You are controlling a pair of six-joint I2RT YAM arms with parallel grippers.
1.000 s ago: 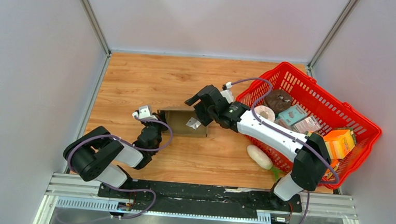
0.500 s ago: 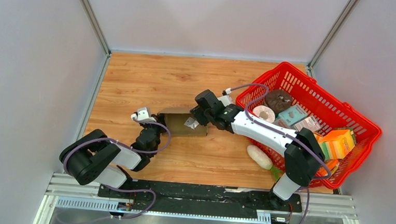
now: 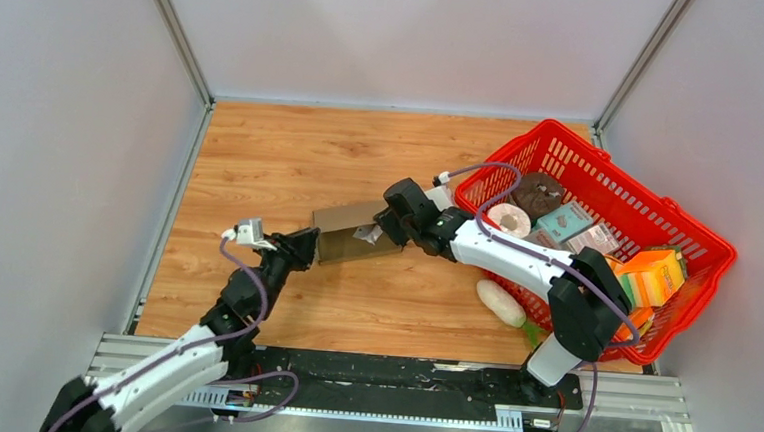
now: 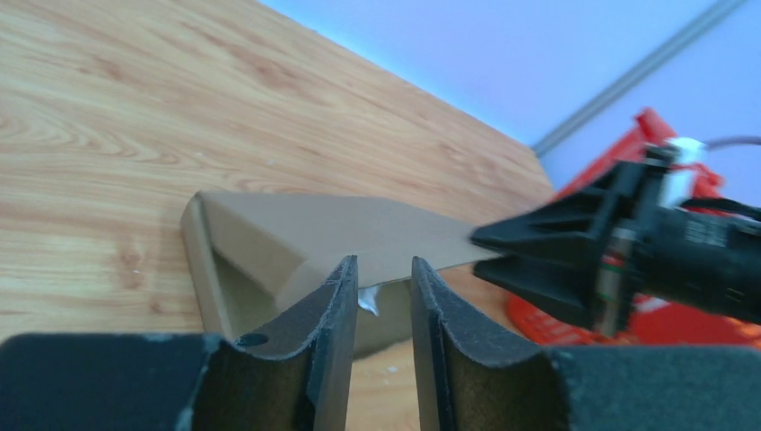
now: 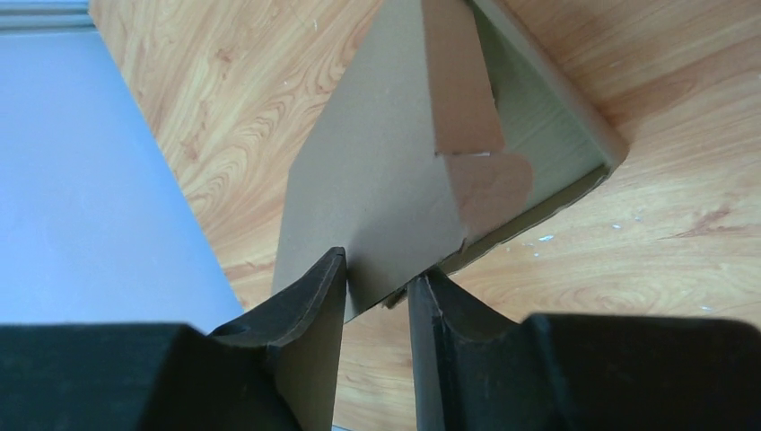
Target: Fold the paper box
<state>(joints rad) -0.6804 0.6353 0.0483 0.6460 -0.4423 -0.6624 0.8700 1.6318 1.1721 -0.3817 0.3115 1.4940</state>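
Paper box [image 3: 342, 236] lies on the wooden table [image 3: 261, 159] between the two claws, its long axis running from one to the other and its lid panel raised. At one end the right gripper [image 5: 377, 269] straddles the lid's free edge. At the other end the left gripper [image 4: 381, 269] stands just short of the box, fingers parted and holding nothing. The red basket [image 3: 563, 137] crowds the right claw from behind, while bare board lies beyond the box. Judgement: the right arm is better placed to fold.

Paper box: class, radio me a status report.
Left gripper open at paper box left end. Right gripper part open around its lid edge. Lid raised, white packet inside. Red basket apart, not blocking.
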